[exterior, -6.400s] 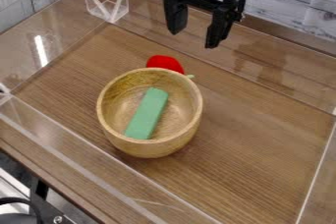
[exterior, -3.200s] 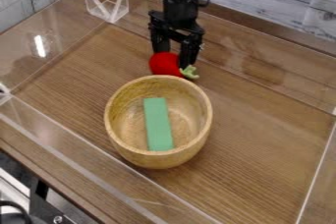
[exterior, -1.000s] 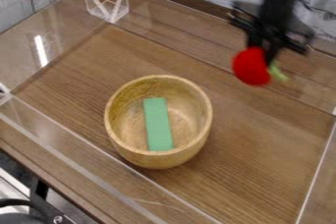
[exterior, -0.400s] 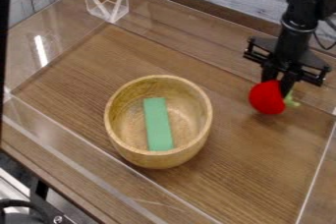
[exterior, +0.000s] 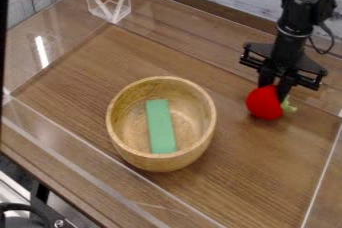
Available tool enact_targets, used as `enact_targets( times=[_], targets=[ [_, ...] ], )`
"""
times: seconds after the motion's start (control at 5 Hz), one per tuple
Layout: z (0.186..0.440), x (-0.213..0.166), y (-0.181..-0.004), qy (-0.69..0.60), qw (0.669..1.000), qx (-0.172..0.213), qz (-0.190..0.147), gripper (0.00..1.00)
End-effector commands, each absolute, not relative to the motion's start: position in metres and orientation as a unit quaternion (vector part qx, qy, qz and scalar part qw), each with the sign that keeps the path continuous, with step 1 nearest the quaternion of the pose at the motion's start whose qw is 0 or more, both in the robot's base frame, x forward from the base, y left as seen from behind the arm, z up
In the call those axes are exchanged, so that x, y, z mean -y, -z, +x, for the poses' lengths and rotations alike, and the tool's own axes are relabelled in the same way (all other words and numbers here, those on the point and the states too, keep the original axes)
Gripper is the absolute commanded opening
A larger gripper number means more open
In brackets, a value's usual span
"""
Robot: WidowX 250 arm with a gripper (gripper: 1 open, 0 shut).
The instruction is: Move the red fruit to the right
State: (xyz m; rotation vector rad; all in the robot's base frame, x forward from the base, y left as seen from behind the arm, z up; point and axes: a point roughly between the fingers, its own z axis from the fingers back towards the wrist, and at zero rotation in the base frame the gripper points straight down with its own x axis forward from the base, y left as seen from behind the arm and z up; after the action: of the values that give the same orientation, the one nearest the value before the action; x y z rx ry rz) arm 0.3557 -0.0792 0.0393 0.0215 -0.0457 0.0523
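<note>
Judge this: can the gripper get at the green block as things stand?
Probably not yet: the gripper has the red fruit between its fingers. Otherwise the way looks free; the green block lies uncovered in the wooden bowl, open from above.

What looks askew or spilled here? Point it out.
Nothing stands out: the green block lies inside the wooden bowl, and the red fruit is at the hand. I see no spill.
</note>
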Motion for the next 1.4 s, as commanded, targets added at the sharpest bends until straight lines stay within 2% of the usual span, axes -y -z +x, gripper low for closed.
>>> enact_targets(
  times=[0.0, 0.2, 1.2],
  targets=[
    [0.362, 0.072, -0.067, -0.037, 0.997, 0.062, 0.005, 0.0],
    [0.362, 0.068, -0.075, -0.042, 0.997, 0.07, 0.005, 0.0],
    [0.369, 0.048, -0.063, -0.079, 0.994, 0.08, 0.002, 0.0]
  ],
)
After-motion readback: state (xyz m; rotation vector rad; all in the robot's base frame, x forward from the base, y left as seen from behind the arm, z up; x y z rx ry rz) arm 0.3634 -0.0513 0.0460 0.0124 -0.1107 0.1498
